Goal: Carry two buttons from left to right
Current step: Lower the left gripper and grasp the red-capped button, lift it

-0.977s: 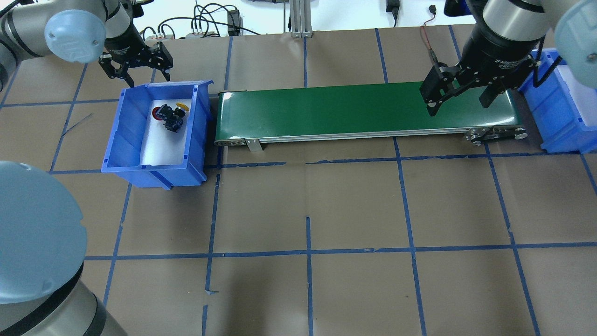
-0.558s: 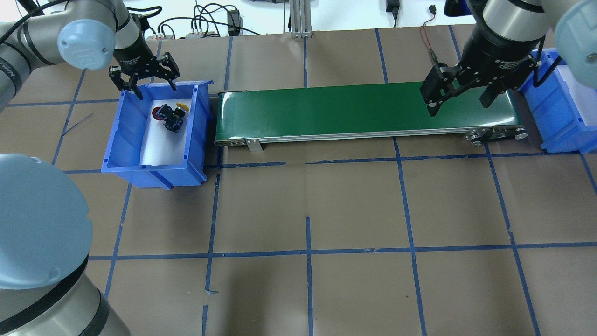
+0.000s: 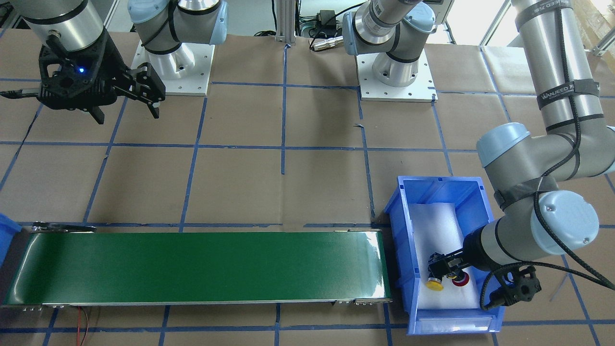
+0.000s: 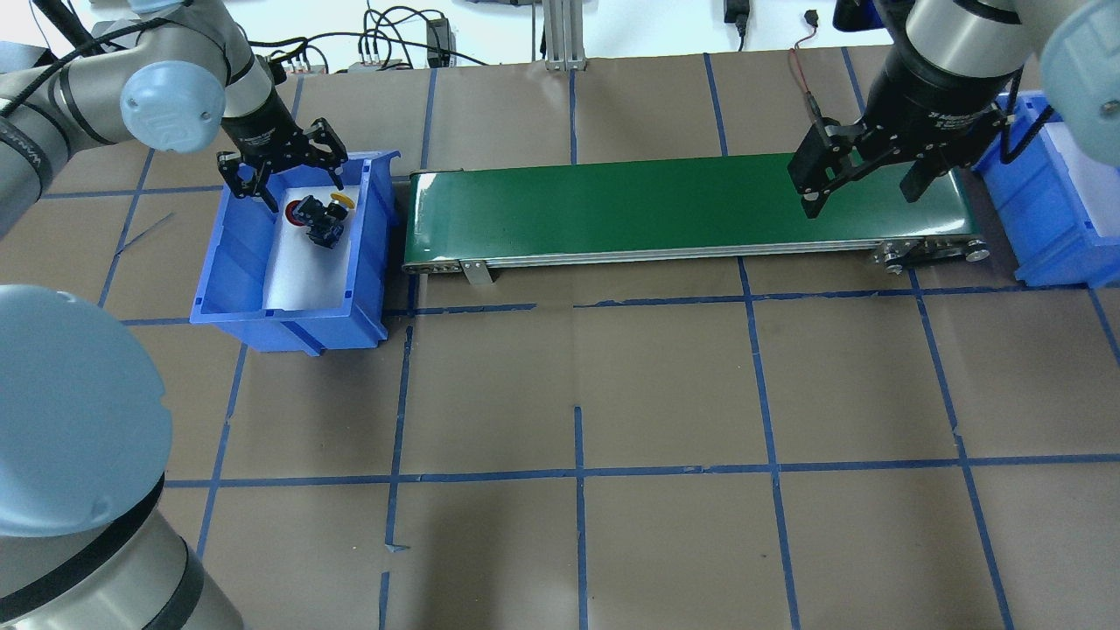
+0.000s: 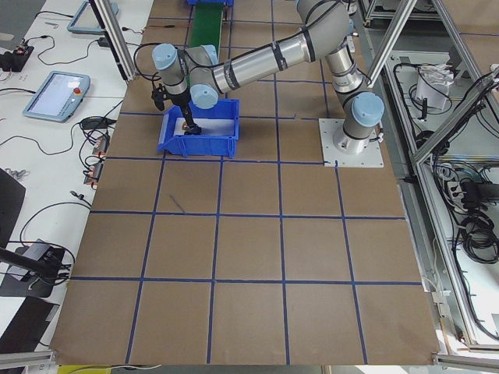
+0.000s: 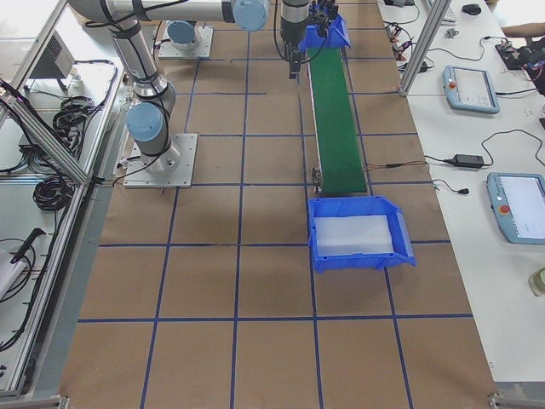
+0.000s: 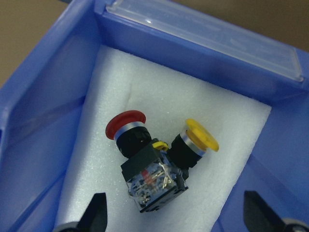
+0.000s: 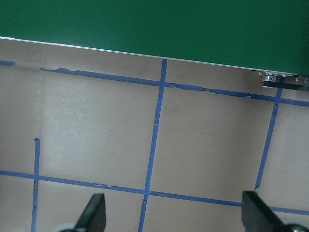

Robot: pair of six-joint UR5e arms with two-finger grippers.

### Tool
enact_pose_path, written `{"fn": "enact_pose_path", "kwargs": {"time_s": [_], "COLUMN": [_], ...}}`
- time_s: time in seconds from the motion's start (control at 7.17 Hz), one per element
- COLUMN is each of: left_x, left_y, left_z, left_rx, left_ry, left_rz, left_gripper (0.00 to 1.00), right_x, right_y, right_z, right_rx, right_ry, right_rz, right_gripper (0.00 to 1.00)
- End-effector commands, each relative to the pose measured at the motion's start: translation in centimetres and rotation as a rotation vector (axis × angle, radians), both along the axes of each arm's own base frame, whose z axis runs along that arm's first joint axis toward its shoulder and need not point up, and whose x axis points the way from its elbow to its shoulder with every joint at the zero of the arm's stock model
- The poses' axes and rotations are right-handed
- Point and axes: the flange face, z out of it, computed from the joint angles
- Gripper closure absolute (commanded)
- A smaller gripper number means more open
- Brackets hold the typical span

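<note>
buttons (image 7: 154,169): one red-capped, one yellow-capped, on their sides, bodies touching
location: on white foam (image 4: 302,280) in left blue bin (image 4: 232,254), at its end far from robot
left gripper (image 4: 293,175): fingers spread wide, holding nothing, hovers just above buttons
right gripper (image 4: 862,188): spread wide, empty, raised near green conveyor belt (image 4: 612,206)'s right end
second blue bin (image 4: 1041,219): just past that belt end
</note>
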Motion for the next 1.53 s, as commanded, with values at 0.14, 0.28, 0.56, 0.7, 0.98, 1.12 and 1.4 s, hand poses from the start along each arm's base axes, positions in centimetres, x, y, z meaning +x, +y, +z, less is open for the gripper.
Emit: {"fn": "enact_pose_path", "kwargs": {"time_s": [0.14,0.28,0.56,0.7,0.98,1.12,1.4], "left_x": [1.0,1.0,1.4,1.3,1.2,1.0,0.6], "left_y": [0.4,0.2,0.2,0.1,-0.2,-0.3,-0.5], "left_z": [-0.9,-1.7,-2.0,-2.0,-1.7,-1.6,-0.8], "left_rx": [0.019,0.030,0.030,0.027,0.018,0.015,0.000], "left_ry": [-0.002,0.000,0.006,0.009,0.009,0.008,0.005], "left_rz": [-0.001,-0.001,0.006,0.005,0.016,0.017,0.013], "left_gripper": [0.00,0.00,0.02,0.11,0.32,0.43,0.58], "right_x": [0.0,0.0,0.0,0.0,0.0,0.0,0.0], "right_y": [0.0,0.0,0.0,0.0,0.0,0.0,0.0], "right_z": [0.0,0.0,0.0,0.0,0.0,0.0,0.0], "right_rx": [-0.001,0.001,0.001,0.001,0.001,-0.001,0.001], "right_ry": [0.000,0.000,0.000,0.000,0.000,0.000,0.000], "right_rz": [0.000,0.000,0.000,0.000,0.000,0.000,0.002], "right_gripper": [0.01,0.01,0.01,0.01,0.01,0.01,0.01]}}
